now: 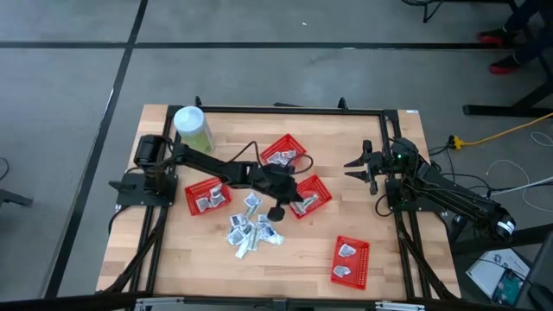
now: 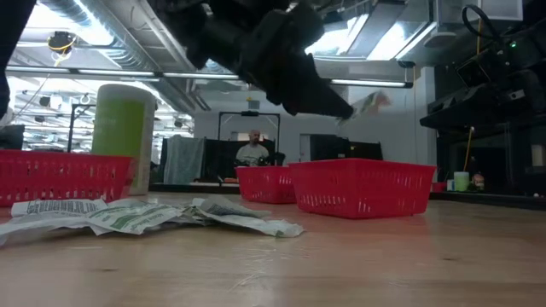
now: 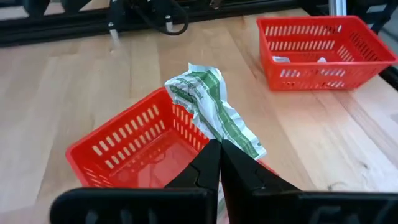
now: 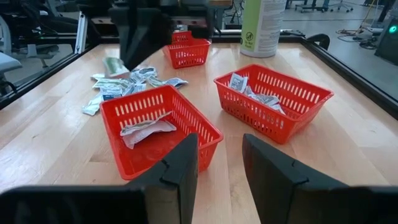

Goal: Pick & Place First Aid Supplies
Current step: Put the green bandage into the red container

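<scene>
Now left gripper [image 3: 219,163] pinches green-striped packet [image 3: 214,109] over red basket [image 3: 127,152]; right gripper [image 4: 221,163] part open, empty.

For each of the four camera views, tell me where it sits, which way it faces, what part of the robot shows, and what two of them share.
High: overhead, straight down; both arms, left gripper over the table.
Low: table height, looking level; an arm hangs above the packet pile.
Left wrist: past shut fingers pinching a green-striped packet above a red basket.
Right wrist: past the open right gripper toward the baskets.
Shared: high and right wrist both show the pale-green canister.
</scene>
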### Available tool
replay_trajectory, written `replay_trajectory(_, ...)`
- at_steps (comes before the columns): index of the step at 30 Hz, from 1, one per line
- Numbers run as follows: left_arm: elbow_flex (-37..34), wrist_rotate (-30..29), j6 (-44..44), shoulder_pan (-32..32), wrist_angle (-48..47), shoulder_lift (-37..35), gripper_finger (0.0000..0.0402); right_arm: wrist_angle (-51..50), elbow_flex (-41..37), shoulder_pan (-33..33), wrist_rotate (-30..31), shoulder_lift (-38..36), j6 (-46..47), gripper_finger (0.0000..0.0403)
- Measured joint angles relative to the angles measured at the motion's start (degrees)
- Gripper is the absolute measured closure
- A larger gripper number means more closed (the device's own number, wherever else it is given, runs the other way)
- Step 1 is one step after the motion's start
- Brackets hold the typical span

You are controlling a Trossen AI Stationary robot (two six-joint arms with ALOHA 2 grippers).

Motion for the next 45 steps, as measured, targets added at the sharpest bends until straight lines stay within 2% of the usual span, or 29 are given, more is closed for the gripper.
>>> replay_trajectory(3, 0.00, 1.95, -0.75, 1.21, -0.12, 0.47, 0.0396, 0.02, 0.00, 0.02, 0.00, 0.00, 0.00, 0.0276)
replay_trajectory(21, -0.04, 3.61, -1.33, 2.49, -3.38, 0.52, 0.0393, 0.02, 0.00, 0.01, 0.01, 0.00, -0.01, 0.0276)
replay_trajectory(33, -0.04, 4.66, -1.45, 3.65, -3.56, 0.52, 0.0318, 0.02, 0.00, 0.02, 0.00, 0.00, -0.02, 0.0276)
replay_trajectory(36, -0.04, 3.98, -0.77, 3.33, -3.61, 0.52, 0.0314, 0.02, 0.00, -0.01, 0.01, 0.00, -0.01, 0.0276)
replay_trajectory(45, -0.07, -2.94, 1.90, 0.79, -6.66, -1.26, 0.0325, 0.02, 0.01, 0.00, 0.00, 0.00, -0.02, 0.0276)
